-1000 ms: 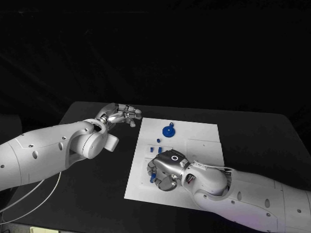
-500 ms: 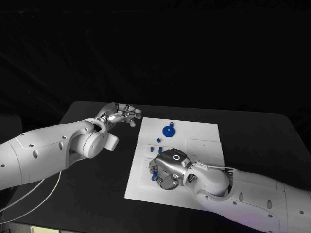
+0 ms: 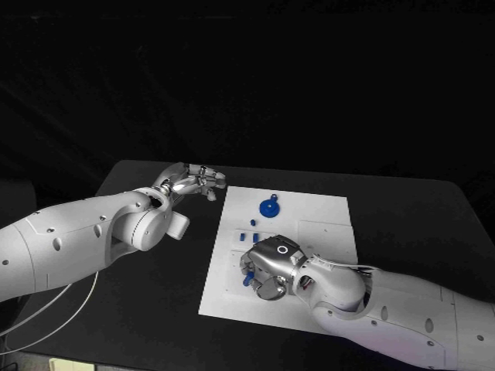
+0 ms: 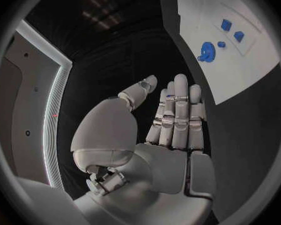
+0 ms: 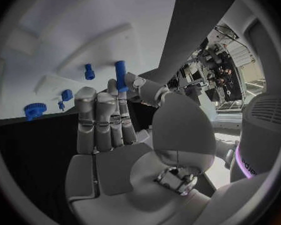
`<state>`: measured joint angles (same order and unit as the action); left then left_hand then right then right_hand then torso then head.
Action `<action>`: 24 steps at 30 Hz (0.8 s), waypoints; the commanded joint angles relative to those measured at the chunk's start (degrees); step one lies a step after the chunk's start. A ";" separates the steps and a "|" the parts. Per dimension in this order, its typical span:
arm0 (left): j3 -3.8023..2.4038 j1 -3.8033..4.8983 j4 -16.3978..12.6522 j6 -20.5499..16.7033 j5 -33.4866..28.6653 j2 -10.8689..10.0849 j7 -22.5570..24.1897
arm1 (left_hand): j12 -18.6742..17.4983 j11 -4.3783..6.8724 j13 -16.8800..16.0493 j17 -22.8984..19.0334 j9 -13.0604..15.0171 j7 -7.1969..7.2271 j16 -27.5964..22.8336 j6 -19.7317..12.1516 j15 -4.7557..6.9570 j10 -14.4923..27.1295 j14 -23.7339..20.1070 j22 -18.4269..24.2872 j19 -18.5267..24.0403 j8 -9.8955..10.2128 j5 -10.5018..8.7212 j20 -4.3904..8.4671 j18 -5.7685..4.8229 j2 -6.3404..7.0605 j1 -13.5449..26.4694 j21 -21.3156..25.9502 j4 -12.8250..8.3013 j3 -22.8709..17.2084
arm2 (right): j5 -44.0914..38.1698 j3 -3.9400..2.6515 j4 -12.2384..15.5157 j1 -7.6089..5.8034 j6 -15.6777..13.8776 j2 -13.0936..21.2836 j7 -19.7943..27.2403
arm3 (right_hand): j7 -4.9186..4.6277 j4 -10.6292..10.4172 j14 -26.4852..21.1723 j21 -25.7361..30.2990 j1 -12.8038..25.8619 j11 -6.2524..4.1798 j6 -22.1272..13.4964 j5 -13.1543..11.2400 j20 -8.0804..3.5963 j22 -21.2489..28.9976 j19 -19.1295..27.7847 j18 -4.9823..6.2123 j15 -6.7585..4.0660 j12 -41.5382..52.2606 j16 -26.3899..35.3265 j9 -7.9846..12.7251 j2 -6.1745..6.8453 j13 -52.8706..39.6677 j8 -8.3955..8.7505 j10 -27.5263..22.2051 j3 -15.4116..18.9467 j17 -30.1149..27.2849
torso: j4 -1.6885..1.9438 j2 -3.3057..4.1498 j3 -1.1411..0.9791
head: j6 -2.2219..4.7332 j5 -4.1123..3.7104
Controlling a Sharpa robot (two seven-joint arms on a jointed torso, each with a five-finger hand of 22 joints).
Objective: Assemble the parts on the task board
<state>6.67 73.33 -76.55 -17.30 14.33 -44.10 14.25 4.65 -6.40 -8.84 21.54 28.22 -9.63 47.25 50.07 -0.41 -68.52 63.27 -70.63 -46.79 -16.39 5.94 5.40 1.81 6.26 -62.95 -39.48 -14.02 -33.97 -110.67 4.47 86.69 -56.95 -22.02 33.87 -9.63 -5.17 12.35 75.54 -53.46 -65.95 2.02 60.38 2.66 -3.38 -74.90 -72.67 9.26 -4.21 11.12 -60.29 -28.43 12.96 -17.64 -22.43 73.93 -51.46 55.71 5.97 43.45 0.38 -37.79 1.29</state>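
Blue peg (image 5: 120,75) pinched by right hand (image 5: 115,120) fingers (image 5: 102,117); left hand (image 4: 159,130) empty.

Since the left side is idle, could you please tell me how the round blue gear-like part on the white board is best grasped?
Probably pinch the round blue gear-like part across its toothed rim from above: it lies flat on the white task board, a small blue part close beside it.

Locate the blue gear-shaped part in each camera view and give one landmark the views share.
Head view: the blue gear lies on the far end of the task board, beyond the right hand.
Left wrist view: the gear lies on the board beyond the left hand.
Right wrist view: the gear sits at the board's edge.
Shared landmark: the small blue pieces near the gear.
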 commanded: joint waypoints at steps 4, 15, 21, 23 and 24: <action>-0.04 0.03 -0.08 0.23 -0.30 0.06 0.34 | -0.23 -0.12 -0.06 0.09 -0.06 0.11 -0.41 -0.35 0.07 0.19 0.36 -0.06 -0.42 -0.21 -0.06 -0.12 0.64 -0.30 0.10 0.31 0.24 0.12 | -1.39 0.01 -0.12 0.04 2.44 -0.12 -0.61 | -0.14 0.17 -0.15 -0.39 -0.21 -0.48 0.43 0.14 -0.50 -1.03 0.08 5.74 -0.62 0.18 -0.33 -0.06 -0.32 -0.20 -0.27 1.76 -0.11 0.10 | -0.02 0.00 0.04 | -0.16 -0.01; -0.04 0.03 -0.03 0.22 -0.30 0.13 0.34 | -0.22 -0.12 -0.06 0.15 -0.07 0.11 -0.46 -0.36 0.07 0.20 0.37 -0.09 -0.43 -0.23 -0.05 -0.12 0.64 -0.32 0.10 0.35 0.26 0.12 | -1.01 0.12 -0.77 0.04 2.84 -1.46 -0.15 | -0.14 0.20 -0.15 -0.41 -0.14 -0.48 0.42 0.14 -0.51 -1.04 0.09 5.74 -0.62 0.17 -0.34 -0.09 -0.31 -0.28 -0.24 1.74 -0.10 0.11 | -0.02 0.00 -0.01 | -0.24 0.03; -0.04 0.03 -0.01 0.25 -0.30 0.20 0.34 | -0.22 -0.12 -0.06 0.18 -0.08 0.11 -0.49 -0.37 0.07 0.20 0.37 -0.10 -0.43 -0.24 -0.05 -0.12 0.63 -0.32 0.11 0.37 0.26 0.13 | -0.37 0.37 -0.85 0.05 3.56 -1.86 0.20 | -0.15 0.21 -0.15 -0.41 -0.11 -0.48 0.42 0.14 -0.50 -1.03 0.09 5.74 -0.61 0.16 -0.34 -0.10 -0.32 -0.32 -0.23 1.73 -0.10 0.11 | 0.02 0.01 -0.01 | -0.28 0.02; -0.04 0.03 0.00 0.26 -0.30 0.19 0.34 | -0.22 -0.12 -0.06 0.19 -0.08 0.11 -0.50 -0.37 0.07 0.20 0.38 -0.10 -0.43 -0.24 -0.05 -0.12 0.64 -0.32 0.11 0.37 0.26 0.13 | 0.31 0.49 -0.91 0.05 3.89 -1.86 0.53 | -0.16 0.20 -0.17 -0.40 -0.01 -0.46 0.40 0.14 -0.50 -1.03 0.12 5.74 -0.60 0.13 -0.33 -0.12 -0.27 -0.36 -0.21 1.69 -0.09 0.11 | 0.02 -0.01 -0.01 | -0.29 0.02; -0.04 0.03 0.00 0.25 -0.30 0.17 0.34 | -0.22 -0.12 -0.06 0.19 -0.08 0.11 -0.50 -0.37 0.07 0.20 0.38 -0.11 -0.44 -0.24 -0.05 -0.12 0.64 -0.32 0.11 0.37 0.26 0.13 | 0.52 0.58 -0.96 0.05 3.98 -1.86 0.64 | -0.16 0.20 -0.18 -0.40 0.01 -0.46 0.40 0.14 -0.49 -1.03 0.12 5.74 -0.60 0.12 -0.32 -0.12 -0.26 -0.37 -0.20 1.67 -0.08 0.10 | 0.02 -0.01 -0.01 | -0.29 0.02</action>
<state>6.67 73.33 -76.49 -17.30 14.32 -44.02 14.24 4.65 -6.38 -8.84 21.66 28.23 -9.56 47.03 49.99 -0.41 -68.54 63.27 -70.67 -46.70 -16.38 5.94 5.30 1.81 6.26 -62.95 -39.48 -14.02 -33.97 -110.85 4.78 85.76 -57.13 -20.20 32.12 -9.86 -5.20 12.43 75.53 -53.68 -66.02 2.02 60.33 2.61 -3.50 -74.95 -72.49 9.25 -4.22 11.11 -60.29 -28.43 12.89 -17.99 -22.47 73.93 -51.37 55.75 5.98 43.45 0.38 -38.07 1.32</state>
